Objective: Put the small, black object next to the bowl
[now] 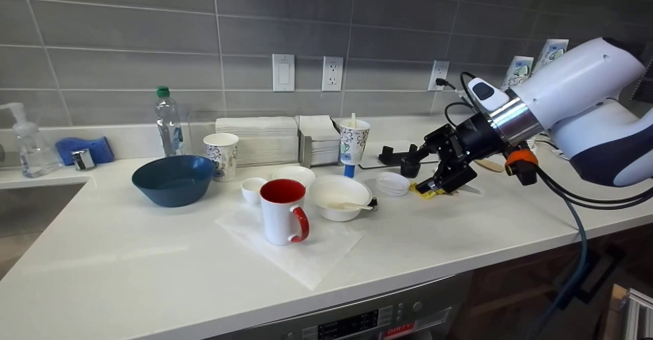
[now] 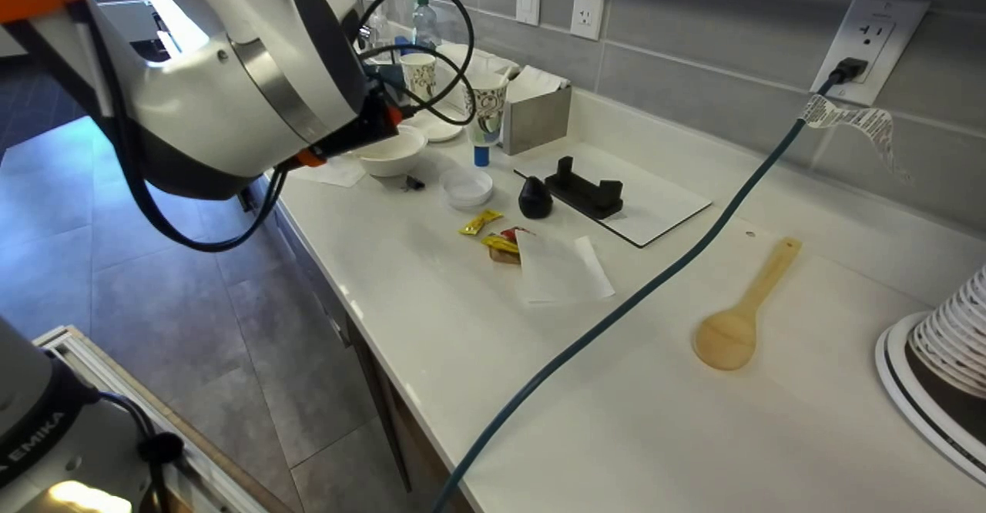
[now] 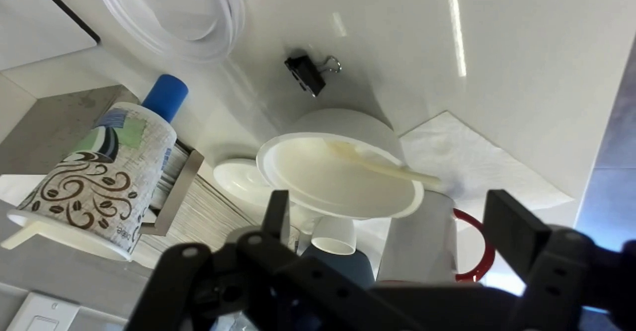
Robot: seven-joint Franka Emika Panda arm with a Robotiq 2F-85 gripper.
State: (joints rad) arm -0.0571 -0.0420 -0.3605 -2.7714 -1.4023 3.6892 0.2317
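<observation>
The small black object, a black clip with a metal wire loop [image 3: 305,74], lies on the counter close beside the white bowl [image 3: 343,122]. In both exterior views it is a small dark lump [image 1: 374,204] [image 2: 414,182] at the foot of the white bowl [image 1: 336,213]. A spoon lies in that bowl. A larger dark blue bowl [image 1: 173,189] stands further off, near the sink. My gripper [image 3: 387,206] is open and empty, held above the counter, apart from the clip. In an exterior view the gripper [image 1: 418,171] is over the yellow packets; its fingers are hidden in an exterior view.
A red-and-white mug [image 1: 280,217], a small white cup [image 1: 252,190] and a patterned cup on a blue base [image 1: 353,143] stand around the white bowl. Clear lids [image 2: 466,188], a black rounded lump [image 2: 535,199], a black stand [image 2: 584,189] and yellow packets [image 2: 481,222] lie nearer the arm.
</observation>
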